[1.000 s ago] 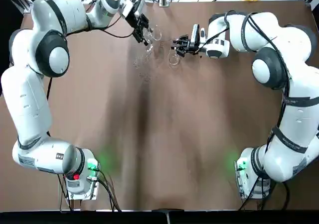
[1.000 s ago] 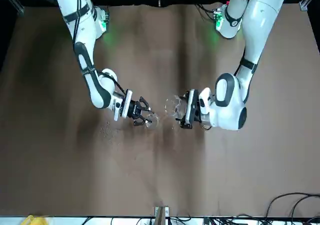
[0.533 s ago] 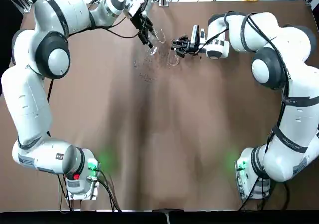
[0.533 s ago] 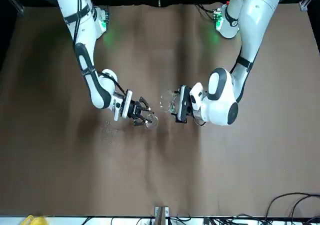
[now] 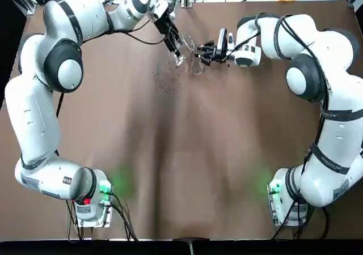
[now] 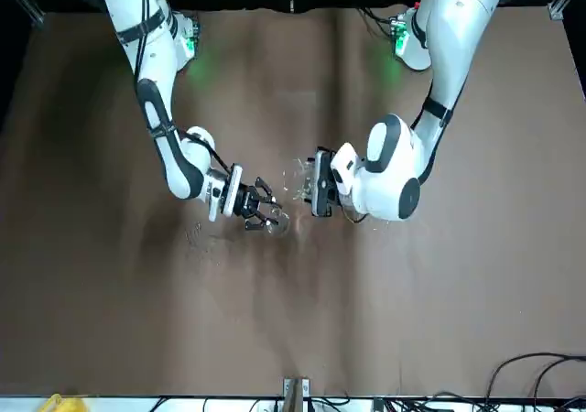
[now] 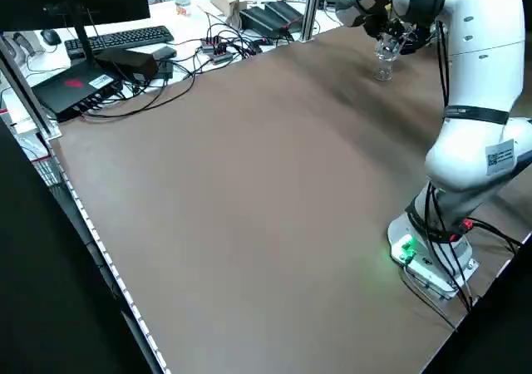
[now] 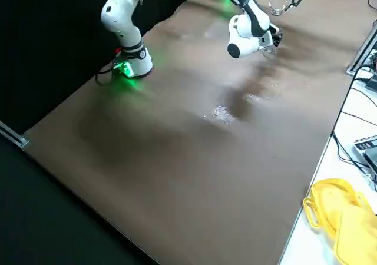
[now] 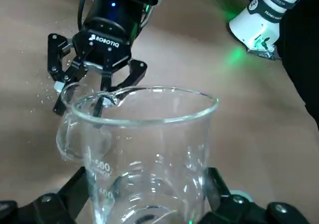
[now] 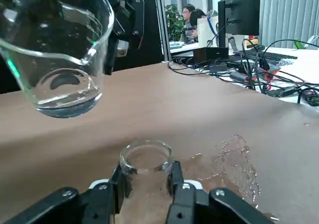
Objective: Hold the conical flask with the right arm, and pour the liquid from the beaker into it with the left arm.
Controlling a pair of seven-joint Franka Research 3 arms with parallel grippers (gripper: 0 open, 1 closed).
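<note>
Right hand (image 10: 147, 196): fingers clamped on the neck of the conical flask (image 10: 146, 165), one either side just under the mouth. I judge this grip steadies the narrow vessel and keeps its small mouth open upward for the pour.

Conical flask, place: stands on the brown surface (image 5: 187, 153) near its far edge, at about 12 o'clock from the middle of the top view. Upright, as far as the right wrist view shows.

Left hand (image 9: 149, 204): gripping the beaker (image 9: 144, 154) low on its wall, leaving the rim and spout free of the fingers.

Beaker, place: lifted off the surface, close to the flask. In the top view it sits at about 10 o'clock from the flask mouth; in the right wrist view it hangs above and to one side of the mouth, not yet over it.

Beaker, attitude: clearly tipped toward the flask. I judge the pour has not begun, since no stream shows.

Beaker, contents: a shallow layer of clear liquid at the bottom.

Flask, contents: cannot tell; only the neck and mouth show.

Spilt water (image 10: 237, 167): a patch of droplets on the surface, just beside the flask.

Risk, as a judgement: the flask mouth is small against the beaker's wide rim, so the spout must line up closely.
</note>
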